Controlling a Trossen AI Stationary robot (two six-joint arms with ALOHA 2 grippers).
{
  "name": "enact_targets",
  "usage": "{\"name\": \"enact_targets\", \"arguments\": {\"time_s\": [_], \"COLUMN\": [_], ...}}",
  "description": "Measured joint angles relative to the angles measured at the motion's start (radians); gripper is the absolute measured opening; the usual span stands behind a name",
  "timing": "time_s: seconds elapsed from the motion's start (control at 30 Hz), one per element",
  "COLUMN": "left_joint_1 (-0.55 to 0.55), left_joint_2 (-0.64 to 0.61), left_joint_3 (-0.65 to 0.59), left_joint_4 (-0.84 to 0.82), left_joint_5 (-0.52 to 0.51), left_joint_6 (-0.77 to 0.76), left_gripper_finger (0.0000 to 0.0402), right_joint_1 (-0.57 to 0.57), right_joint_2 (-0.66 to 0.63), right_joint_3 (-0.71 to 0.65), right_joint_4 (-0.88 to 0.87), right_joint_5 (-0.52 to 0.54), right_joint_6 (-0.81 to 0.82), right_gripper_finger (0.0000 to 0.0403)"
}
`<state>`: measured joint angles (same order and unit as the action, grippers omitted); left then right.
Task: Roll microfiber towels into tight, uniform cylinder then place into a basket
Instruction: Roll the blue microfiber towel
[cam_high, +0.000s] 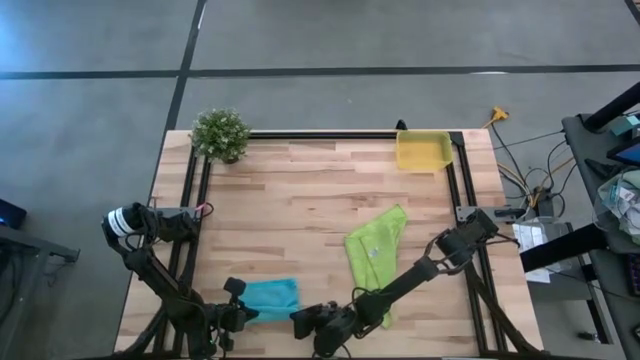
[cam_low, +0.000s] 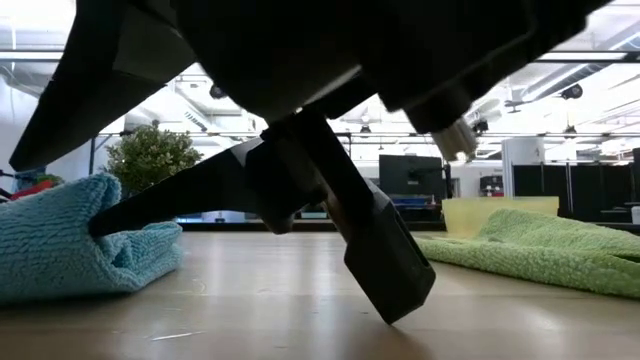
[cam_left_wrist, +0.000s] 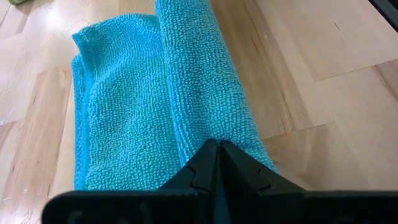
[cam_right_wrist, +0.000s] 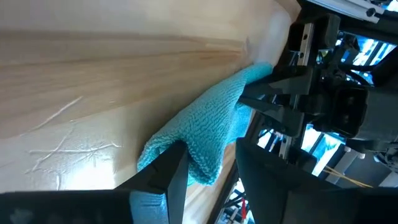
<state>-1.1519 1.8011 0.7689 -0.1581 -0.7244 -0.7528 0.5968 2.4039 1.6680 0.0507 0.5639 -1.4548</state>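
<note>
Wood table (cam_high: 300, 200): both arms low at near edge, left jaws pinching turquoise towel's (cam_high: 270, 297) one end, right jaws closing on the other.

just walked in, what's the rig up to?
Both arms are working the turquoise towel at the table's near edge. The left gripper is shut on one end, and the right gripper is closing on the other. It's partly rolled. The green towel lies loose mid-table, and the yellow basket sits at the far edge.
</note>
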Motion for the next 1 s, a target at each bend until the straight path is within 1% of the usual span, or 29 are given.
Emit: {"name": "enact_targets", "arguments": {"time_s": [0.17, 0.37, 0.47, 0.53, 0.63, 0.77, 0.87, 1.0], "left_joint_1": [0.0, 0.0, 0.0, 0.0, 0.0, 0.0, -0.002, -0.005], "left_joint_2": [0.0, 0.0, 0.0, -0.001, -0.002, -0.005, -0.015, -0.045], "left_joint_3": [0.0, 0.0, 0.0, 0.0, 0.0, 0.006, 0.023, 0.05], "left_joint_4": [0.0, 0.0, 0.0, 0.0, 0.0, -0.003, -0.008, -0.003], "left_joint_5": [0.0, 0.0, 0.0, 0.0, 0.0, 0.0, 0.001, 0.063], "left_joint_6": [0.0, 0.0, 0.0, 0.0, 0.0, 0.002, 0.046, 0.112], "left_gripper_finger": [0.001, 0.001, 0.001, 0.001, 0.001, 0.001, 0.001, 0.0012], "right_joint_1": [-0.002, -0.002, 0.0, -0.001, -0.003, -0.021, -0.044, -0.078], "right_joint_2": [0.0, 0.0, 0.001, 0.0, 0.0, 0.002, 0.007, 0.008], "right_joint_3": [-0.001, -0.002, -0.002, -0.002, -0.002, -0.004, -0.006, -0.006], "right_joint_4": [-0.003, 0.002, 0.005, 0.003, 0.009, 0.005, 0.004, 0.014], "right_joint_5": [-0.034, -0.047, -0.056, -0.06, -0.086, -0.157, -0.237, -0.381], "right_joint_6": [0.038, 0.215, 0.333, 0.437, 0.624, 0.916, 1.129, 1.314], "right_gripper_finger": [0.01, 0.0045, 0.0021, 0.0012, 0.001, 0.001, 0.0009, 0.0009]}}
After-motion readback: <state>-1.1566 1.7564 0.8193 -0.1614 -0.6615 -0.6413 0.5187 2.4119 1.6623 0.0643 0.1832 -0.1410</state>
